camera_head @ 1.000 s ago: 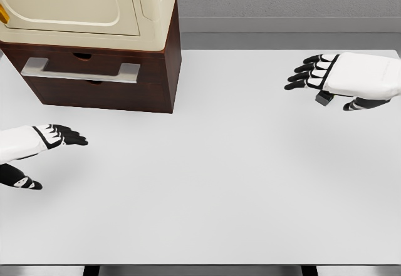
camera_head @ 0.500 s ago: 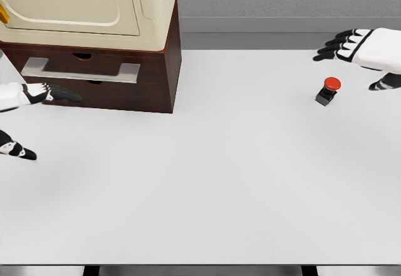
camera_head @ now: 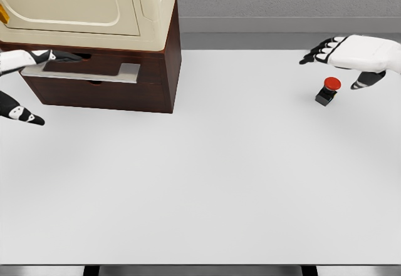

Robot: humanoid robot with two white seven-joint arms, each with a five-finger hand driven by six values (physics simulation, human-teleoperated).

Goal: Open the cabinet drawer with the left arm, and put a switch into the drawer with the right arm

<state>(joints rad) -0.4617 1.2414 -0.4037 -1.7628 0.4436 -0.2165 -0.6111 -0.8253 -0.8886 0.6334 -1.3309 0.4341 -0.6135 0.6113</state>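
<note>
A dark wooden cabinet (camera_head: 150, 82) stands at the table's back left, its drawer front carrying a wide silver handle (camera_head: 81, 71); the drawer looks closed. My left hand (camera_head: 31, 69) is at the handle's left end, fingers stretched over its top and thumb hanging apart below, holding nothing. The switch (camera_head: 327, 91), a red button on a small black base, stands on the table at the right. My right hand (camera_head: 341, 60) hovers just above and behind it, fingers spread and pointing left, without touching it.
A cream-coloured appliance (camera_head: 88, 7) sits on top of the cabinet. The white table (camera_head: 219, 182) stretches forward to its front edge near the picture's bottom. A grey wall runs behind the table.
My left hand has risen from the table's left side up to the drawer handle. My right hand lifted off the switch, uncovering it, then dipped back down and left toward it.
</note>
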